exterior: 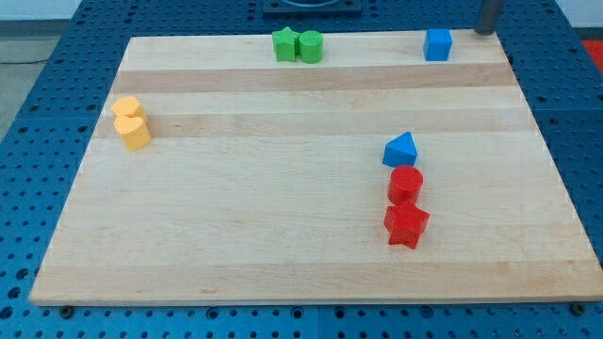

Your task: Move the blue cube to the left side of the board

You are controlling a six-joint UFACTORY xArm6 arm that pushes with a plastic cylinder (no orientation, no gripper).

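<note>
bottom of frame: bare wood on the desk (283,254), plus a strip of blue pegboard (57,113) around its edges. Nothing in the way down here.
lower right: red star block (406,226) with a red cylinder-ish block (405,184) just above it, the two touching or nearly so. They look like bystanders, lined up one behind the other.
just above those: blue wedge-shaped block (400,150), right on top of the red pair in the frame. Blue, but not a cube, so I'd say it's not the target.
left middle: two yellow blocks (131,122) huddled together near the left edge. That's roughly the side the cube has to end up on, so they could get bumped.
top centre: green star block (285,44) and green rounded block (310,46), side by side, touching. They sit between the cube and the left side along the far edge, so a straight shove left would probably hit them.
blue cube (437,44): upper right of the frame, near the far edge. Clean square faces, lighter top, standing flat, nothing touching it.
my tip (487,31): top right corner, just right of the cube and apart from it. Only the lower bit of the rod shows. My guess is it's parked there to push leftward.
jaws: none on this rig, just a rod, so nothing to open or close.
</note>
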